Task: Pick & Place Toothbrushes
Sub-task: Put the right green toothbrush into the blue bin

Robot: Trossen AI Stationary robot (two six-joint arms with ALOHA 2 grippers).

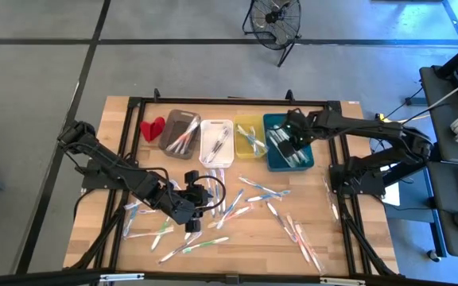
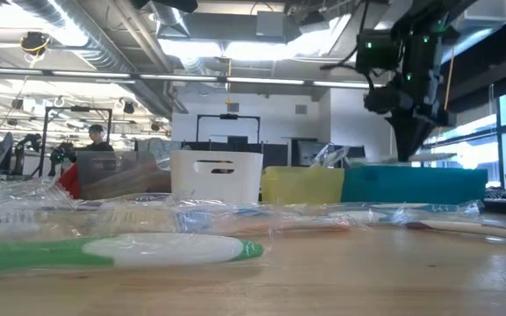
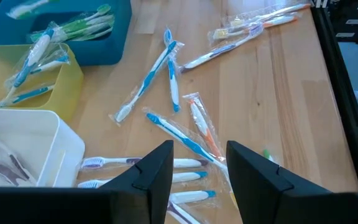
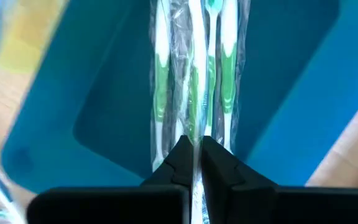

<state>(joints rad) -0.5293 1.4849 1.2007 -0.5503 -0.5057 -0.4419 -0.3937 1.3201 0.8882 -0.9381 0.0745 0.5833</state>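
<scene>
A: Where was the right gripper (image 4: 193, 149)?

B: Over the teal bin (image 1: 288, 149), the last of four bins in a row near the tabletop's (image 1: 253, 234) far edge. Its jaws were pinched shut on a wrapped green-and-white toothbrush (image 4: 194, 81), which hung above more of the same lying in that bin.

A: And the left gripper (image 3: 199, 163)?

B: High over the middle of the tabletop, jaws parted with nothing between them. Below it lay several wrapped toothbrushes, among them a blue-and-white one (image 3: 180, 135) and an orange one (image 3: 201, 123).

A: Where were the other toothbrushes?

B: Many were scattered loose (image 1: 270, 208) across the near half of the tabletop, toward the near edge and the right side. Some already lay in the grey bin (image 1: 180, 131), the white bin (image 1: 216, 141) and the yellow bin (image 1: 249, 137).
</scene>
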